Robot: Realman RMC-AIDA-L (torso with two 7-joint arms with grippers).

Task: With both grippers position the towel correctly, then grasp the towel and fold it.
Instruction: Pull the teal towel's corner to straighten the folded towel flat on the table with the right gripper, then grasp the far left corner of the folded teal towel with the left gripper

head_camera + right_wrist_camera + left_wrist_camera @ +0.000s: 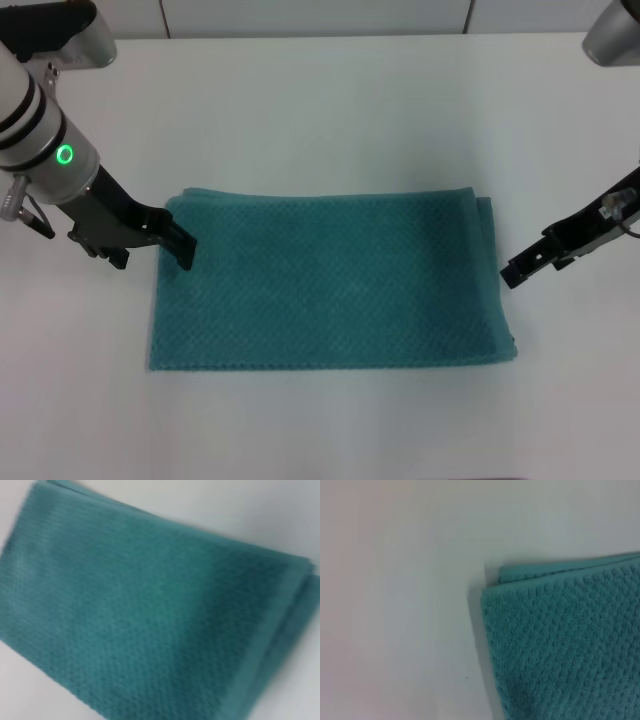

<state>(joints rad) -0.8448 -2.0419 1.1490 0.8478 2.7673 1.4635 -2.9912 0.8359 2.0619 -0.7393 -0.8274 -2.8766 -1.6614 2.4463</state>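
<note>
**Towel handling assessment: soft layered cloth, edge grasps advised**

Head view shows the towel [330, 280] lying flat on the white table [330, 100], long side running across the robot's front, already doubled into layers. The layer edges stand slightly offset along the far edge and at the right end, and the left wrist view confirms a lower layer peeking out at the far-left corner.

The left gripper [183, 243] sits at the towel's left edge near the far corner, tips over or touching the cloth; its fingers are parted. The right gripper [513, 272] hovers just beside the right edge, apart from the cloth; I cannot tell whether its fingers are parted or closed.

Judgement: the waffle weave looks light, limp and fairly grippy, not fragile. It will sag and drape once lifted, and the layers may slide apart. Best hold is at the short ends or corners, pinching through all layers at once. A shallow pinch risks catching only the top layer.
</note>
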